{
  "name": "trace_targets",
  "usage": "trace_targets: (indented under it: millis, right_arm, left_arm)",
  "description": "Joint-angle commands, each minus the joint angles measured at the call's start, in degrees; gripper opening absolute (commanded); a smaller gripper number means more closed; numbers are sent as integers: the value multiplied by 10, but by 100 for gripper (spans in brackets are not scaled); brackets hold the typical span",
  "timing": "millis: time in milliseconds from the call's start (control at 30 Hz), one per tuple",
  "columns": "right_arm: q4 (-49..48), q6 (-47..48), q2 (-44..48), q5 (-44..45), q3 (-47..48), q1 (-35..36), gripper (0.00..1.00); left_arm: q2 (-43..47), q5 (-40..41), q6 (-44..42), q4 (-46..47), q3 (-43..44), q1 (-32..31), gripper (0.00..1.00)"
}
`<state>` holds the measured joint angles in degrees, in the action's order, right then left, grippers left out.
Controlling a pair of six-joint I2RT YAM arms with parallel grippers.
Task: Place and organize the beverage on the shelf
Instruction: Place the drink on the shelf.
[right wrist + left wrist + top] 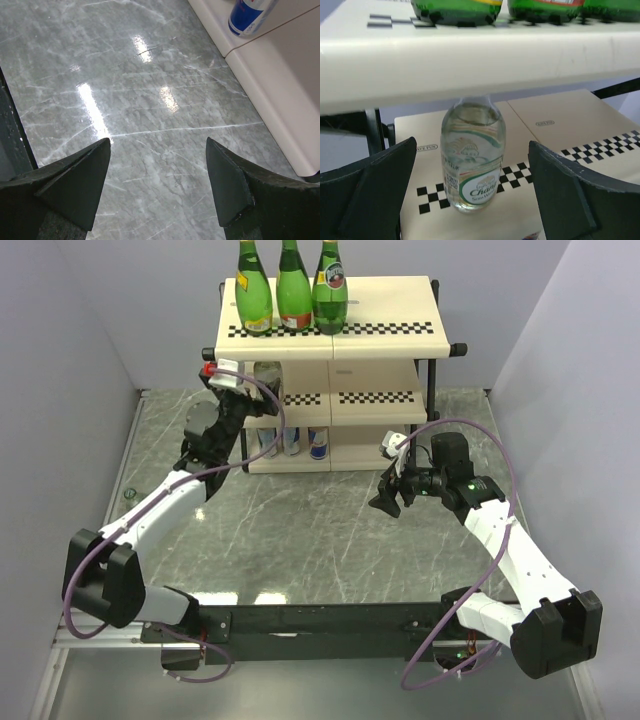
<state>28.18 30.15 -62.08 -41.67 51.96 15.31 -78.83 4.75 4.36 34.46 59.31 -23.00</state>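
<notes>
The left wrist view showed plainly what the top view half hid: a clear soda-water bottle point(472, 155) upright on the middle tier of the shelf point(470, 55), just beyond the wide-open left gripper point(236, 380) fingers, not touched. The right gripper point(157, 145) hung open and empty in front of the shelf, near a blue can point(250, 15) on the bottom tier.

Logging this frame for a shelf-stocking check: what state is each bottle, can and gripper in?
green bottles: three, upright on the top tier of the shelf.
clear bottle: upright on the middle tier, not gripped.
cans: upright on the bottom tier.
left gripper: open, just in front of the clear bottle.
right gripper: open, empty, above the table.
</notes>
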Motion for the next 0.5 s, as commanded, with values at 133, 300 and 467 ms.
trace_targets:
  millis: [133, 300, 467]
  right_arm:
    - [-5, 10, -1, -8, 14, -6, 83]
    - [-6, 8, 3, -9, 13, -5, 83]
    - [-1, 10, 1, -15, 15, -5, 83]
  left_arm:
    - [45, -12, 26, -16, -38, 2, 99]
    - [91, -6, 49, -38, -85, 1, 99]
    - [156, 6, 80, -114, -118, 2, 99]
